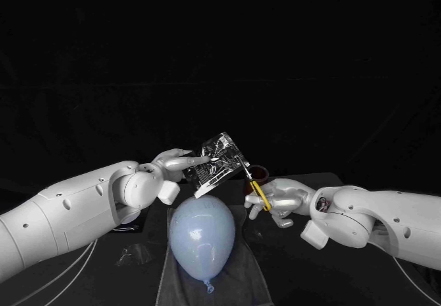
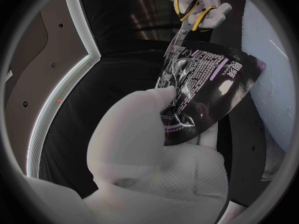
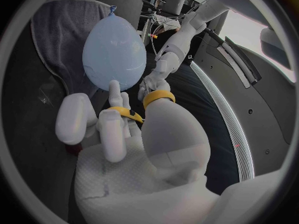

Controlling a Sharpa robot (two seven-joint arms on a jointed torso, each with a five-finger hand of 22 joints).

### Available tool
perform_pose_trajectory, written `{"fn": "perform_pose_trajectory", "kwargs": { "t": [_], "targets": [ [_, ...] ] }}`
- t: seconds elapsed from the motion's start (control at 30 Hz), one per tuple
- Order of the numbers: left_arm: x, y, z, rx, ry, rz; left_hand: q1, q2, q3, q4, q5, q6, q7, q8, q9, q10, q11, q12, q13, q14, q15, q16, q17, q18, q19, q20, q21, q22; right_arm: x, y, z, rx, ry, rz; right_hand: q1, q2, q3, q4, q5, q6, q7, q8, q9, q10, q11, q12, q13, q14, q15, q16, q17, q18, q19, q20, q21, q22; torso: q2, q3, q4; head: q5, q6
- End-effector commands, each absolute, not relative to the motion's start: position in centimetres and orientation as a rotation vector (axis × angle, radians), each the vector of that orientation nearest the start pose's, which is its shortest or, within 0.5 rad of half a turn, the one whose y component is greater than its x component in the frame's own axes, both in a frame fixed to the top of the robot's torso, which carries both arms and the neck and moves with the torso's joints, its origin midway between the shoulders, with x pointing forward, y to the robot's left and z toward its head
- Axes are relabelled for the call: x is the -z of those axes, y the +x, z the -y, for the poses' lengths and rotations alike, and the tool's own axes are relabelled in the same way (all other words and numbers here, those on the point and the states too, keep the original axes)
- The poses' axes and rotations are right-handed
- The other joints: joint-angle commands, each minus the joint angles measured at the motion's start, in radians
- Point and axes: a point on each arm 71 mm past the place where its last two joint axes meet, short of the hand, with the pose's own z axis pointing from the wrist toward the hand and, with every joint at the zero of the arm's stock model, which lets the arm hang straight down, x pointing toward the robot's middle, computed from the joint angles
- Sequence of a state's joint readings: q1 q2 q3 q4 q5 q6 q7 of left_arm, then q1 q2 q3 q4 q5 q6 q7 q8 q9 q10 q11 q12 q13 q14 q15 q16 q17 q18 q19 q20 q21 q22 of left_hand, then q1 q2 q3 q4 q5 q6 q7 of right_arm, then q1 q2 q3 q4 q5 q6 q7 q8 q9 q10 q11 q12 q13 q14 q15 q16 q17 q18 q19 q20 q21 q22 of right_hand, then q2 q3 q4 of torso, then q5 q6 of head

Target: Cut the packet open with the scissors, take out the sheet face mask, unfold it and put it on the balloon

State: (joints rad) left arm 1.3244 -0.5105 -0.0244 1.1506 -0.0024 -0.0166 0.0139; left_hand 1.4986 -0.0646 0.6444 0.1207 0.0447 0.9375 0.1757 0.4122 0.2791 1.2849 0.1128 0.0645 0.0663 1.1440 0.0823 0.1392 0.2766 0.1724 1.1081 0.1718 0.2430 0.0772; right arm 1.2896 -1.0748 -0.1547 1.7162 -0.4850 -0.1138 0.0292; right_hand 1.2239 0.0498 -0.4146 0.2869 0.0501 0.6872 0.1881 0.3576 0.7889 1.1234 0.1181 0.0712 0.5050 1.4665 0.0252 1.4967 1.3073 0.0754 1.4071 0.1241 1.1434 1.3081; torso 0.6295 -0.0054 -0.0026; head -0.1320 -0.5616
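The left hand [image 1: 170,164] is pinching the dark packet [image 1: 218,160] upright above the pale blue balloon [image 1: 201,236], which is lying on a grey cloth [image 1: 246,275]. The right hand [image 1: 285,199] is gripping yellow-handled scissors [image 1: 258,190], blades at the packet's edge.

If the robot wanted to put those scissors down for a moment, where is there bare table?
Likeliest the dark table between the grey cloth and the right arm. Left of the cloth lies something clear. Over the balloon's far end it is crowded: left robot hand holding the packet, right robot hand holding the scissors at it.
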Motion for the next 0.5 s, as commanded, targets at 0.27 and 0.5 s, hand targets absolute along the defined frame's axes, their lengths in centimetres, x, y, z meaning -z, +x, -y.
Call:
{"fn": "perform_pose_trajectory", "kwargs": {
  "t": [0.27,0.5],
  "targets": [
    [15.00,55.72,-12.39,1.600,-1.018,-1.882,-0.006,0.003,0.005,-0.003,0.004,0.005,0.000,0.010,0.051,0.011,-0.002,0.004,0.001,0.007,-0.003,0.000,0.002,0.012,0.009,0.001,0.005,-0.001,17.88,44.04,25.39,-1.225,0.655,-1.988,-0.016,-0.039,0.036,0.004,-0.001,-0.008,0.007,-0.029,-0.016,-0.020,0.002,-0.006,-0.045,0.050,0.013,-0.010,0.093,0.018,-0.012,0.010,-0.024,0.035,0.000,-0.0003,0.0005,0.000,-0.002],
    [15.01,55.67,-12.35,1.604,-1.013,-1.887,-0.006,0.003,0.005,-0.004,0.004,0.005,0.000,0.010,0.052,0.011,-0.003,0.004,0.001,0.008,-0.003,0.000,0.002,0.011,0.010,0.001,0.005,-0.001,17.82,44.12,25.73,-1.218,0.656,-2.003,-0.051,-0.097,0.131,0.006,-0.002,-0.057,0.016,-0.061,-0.026,-0.038,0.011,-0.002,-0.106,0.043,0.020,-0.015,0.075,0.022,-0.022,0.018,-0.045,0.022,0.000,-0.0004,0.0006,0.003,-0.004]
  ]
}}
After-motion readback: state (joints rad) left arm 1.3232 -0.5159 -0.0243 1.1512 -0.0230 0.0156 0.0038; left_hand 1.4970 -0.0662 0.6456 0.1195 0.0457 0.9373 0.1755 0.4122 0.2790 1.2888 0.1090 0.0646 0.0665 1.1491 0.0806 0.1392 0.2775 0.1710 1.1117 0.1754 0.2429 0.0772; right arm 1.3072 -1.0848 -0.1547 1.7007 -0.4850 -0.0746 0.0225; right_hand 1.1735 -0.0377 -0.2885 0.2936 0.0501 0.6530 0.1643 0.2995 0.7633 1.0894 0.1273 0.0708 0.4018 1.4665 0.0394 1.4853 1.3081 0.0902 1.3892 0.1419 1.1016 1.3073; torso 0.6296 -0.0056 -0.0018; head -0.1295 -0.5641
